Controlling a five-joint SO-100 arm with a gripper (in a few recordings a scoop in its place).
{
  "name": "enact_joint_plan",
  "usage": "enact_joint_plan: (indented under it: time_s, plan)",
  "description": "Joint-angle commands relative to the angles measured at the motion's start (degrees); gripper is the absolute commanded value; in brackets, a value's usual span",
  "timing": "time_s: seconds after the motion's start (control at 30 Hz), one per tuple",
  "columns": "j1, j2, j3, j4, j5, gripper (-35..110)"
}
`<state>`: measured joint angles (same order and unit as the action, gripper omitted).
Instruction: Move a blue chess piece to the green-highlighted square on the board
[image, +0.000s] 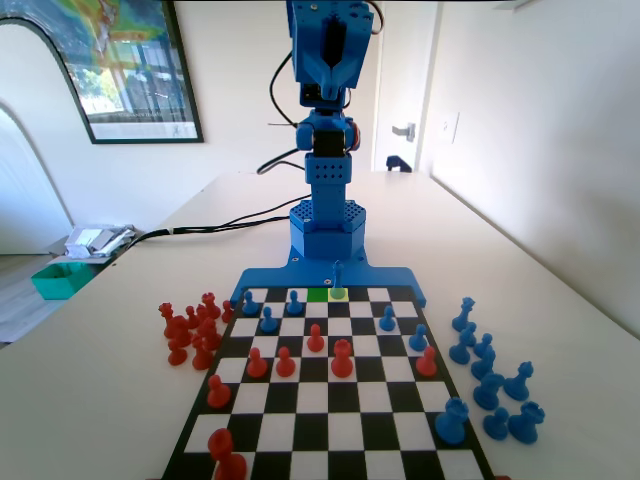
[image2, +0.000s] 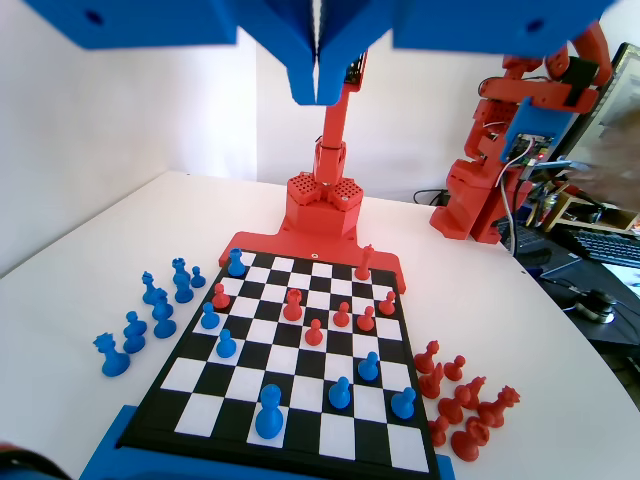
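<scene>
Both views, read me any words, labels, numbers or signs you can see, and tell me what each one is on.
No text can be read in either view.
The framed poster on the wall: colourful print, any lettering too blurred to read.
The board: no letters or numbers show on its rim.
The gripper: plain blue plastic, no label.

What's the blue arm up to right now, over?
Gripper shut, empty, high above board. Blue chess piece on yellow square, beside green-highlighted square. Green square clear.

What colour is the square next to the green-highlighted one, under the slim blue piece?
Pale yellow, seen best in the fixed view.
</scene>
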<state>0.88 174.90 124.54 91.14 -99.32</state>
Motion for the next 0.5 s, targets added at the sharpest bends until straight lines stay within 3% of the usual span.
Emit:
enact_joint_plan:
  time_s: [0.0,0.47]
  plan:
    - [0.70,0.18,0.44,-0.97,0.18,1]
    - [0.18,0.18,0.44,-0.97,0.09,1]
